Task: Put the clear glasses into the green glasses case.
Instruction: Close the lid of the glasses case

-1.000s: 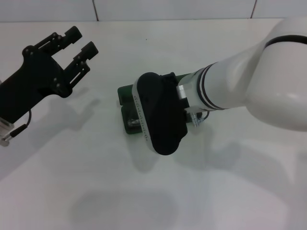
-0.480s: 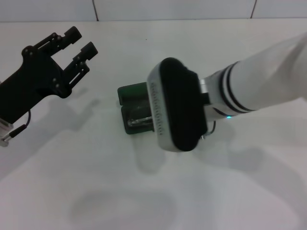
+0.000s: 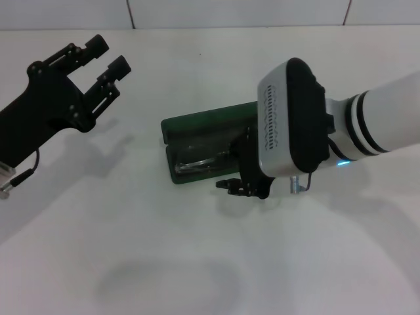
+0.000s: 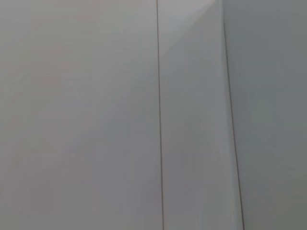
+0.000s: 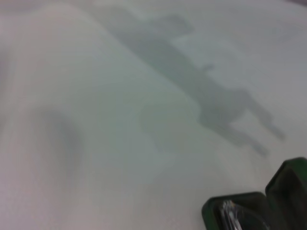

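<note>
The green glasses case [image 3: 197,126] lies open in the middle of the white table, lid standing up at the back. The clear glasses [image 3: 200,163] rest inside its front half, showing only as faint glints. In the right wrist view, a corner of the green glasses case [image 5: 283,191] appears with the clear glasses [image 5: 227,212] glinting inside. My right gripper [image 3: 243,189] hangs at the case's right front end, just above the table, open and holding nothing. Far from the case, my left gripper [image 3: 108,56] is raised at the back left, open and empty.
The white table [image 3: 131,262] carries only the case. A tiled wall [image 3: 236,13] runs along the table's far edge. The left wrist view shows only plain white panels [image 4: 96,115].
My right arm has pulled back to the right and turned, uncovering the case with the glasses in it. The left arm has barely moved.
</note>
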`<state>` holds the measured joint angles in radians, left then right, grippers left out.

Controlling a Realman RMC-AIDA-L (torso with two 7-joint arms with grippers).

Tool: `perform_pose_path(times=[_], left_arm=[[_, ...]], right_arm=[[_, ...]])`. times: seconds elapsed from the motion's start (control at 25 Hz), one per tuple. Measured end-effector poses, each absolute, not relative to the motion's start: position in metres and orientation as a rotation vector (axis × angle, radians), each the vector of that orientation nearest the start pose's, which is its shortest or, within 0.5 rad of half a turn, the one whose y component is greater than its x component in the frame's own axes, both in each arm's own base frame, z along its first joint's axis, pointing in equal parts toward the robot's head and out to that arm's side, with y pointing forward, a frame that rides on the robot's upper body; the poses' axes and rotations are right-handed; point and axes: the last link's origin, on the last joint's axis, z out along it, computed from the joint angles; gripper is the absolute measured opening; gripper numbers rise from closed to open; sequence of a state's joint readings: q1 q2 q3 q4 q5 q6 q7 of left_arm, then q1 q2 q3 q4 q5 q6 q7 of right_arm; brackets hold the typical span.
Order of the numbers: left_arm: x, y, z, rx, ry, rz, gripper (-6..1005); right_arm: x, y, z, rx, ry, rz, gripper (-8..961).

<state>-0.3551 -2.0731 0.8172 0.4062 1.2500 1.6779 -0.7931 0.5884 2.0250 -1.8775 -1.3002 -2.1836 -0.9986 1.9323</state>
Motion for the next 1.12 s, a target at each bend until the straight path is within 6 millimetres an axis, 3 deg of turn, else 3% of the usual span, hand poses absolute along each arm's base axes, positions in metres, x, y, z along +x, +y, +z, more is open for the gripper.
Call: perform_pose_path(times=[0.2,0.24,0.36,0.56,0.72,0.88,1.12], left_arm=[[-0.273,0.298,0.025,-2.125,-0.236,-1.197,446],[-0.274,0.300,0.025,-2.122,-0.245,-1.185,446],[-0.276,0.308,0.023,-2.108,-0.285,-1.147,445],[-0.274,0.324,0.020,-2.097,-0.328,-1.108,445],[-0.268,0.335,0.015,-2.124,-0.348,-1.085,445],[-0.259,0.352,0.005,-2.190,-0.419,-1.041,445],[-0.248,0.374,-0.006,-2.255,-0.503,-0.967,445]], right_arm=[[0.123,0.336,-0.085,-2.895,-0.246,-0.035,405],[0.137,0.334,-0.068,-2.900,-0.190,0.125,406],[0.157,0.331,-0.052,-2.901,-0.122,0.282,411],[0.217,0.327,-0.014,-2.795,0.100,0.627,419],[0.258,0.308,0.009,-2.669,0.152,0.852,425],[0.273,0.294,0.014,-2.559,0.102,0.948,431],[0.280,0.292,0.002,-2.506,0.059,0.921,440]])
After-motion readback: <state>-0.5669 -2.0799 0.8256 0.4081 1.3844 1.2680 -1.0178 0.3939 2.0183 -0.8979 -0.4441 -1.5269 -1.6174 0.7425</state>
